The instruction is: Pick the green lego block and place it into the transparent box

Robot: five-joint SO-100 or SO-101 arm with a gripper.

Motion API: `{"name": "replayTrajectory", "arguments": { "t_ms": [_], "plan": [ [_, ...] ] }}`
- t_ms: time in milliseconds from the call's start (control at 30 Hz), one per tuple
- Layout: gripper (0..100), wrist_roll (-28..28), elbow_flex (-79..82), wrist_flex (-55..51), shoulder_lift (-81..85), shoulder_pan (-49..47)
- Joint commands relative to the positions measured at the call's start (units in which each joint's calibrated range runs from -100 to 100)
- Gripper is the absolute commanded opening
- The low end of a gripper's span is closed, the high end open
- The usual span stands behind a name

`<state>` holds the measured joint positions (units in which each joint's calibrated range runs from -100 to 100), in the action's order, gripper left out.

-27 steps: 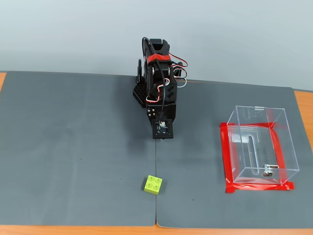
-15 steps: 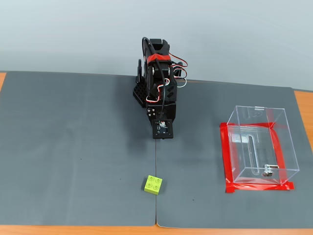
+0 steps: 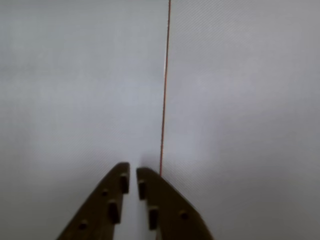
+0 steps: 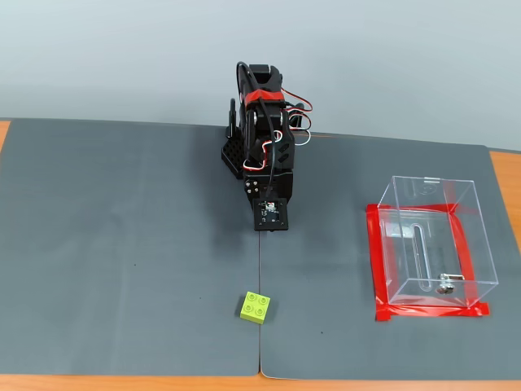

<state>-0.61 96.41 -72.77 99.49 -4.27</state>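
Fingers nearly closed, nothing held; gripper over bare mat. Brick lies near front edge, well apart from box. Light, rigid, slick plastic judged; flat opposite sides to be pinched.

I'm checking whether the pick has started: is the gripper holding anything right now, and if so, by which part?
Nothing is held. In the wrist view the gripper is nearly closed on empty space; the green lego block lies alone on the mat.
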Motion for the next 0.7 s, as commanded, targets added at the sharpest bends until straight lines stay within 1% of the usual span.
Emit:
{"name": "replayTrajectory", "arguments": {
  "t_ms": [0, 667],
  "plan": [
    [2, 0.1, -3.5, -0.1, -0.3, 0.2],
    [2, -0.1, -3.5, -0.1, -0.3, -0.1]
  ]
}}
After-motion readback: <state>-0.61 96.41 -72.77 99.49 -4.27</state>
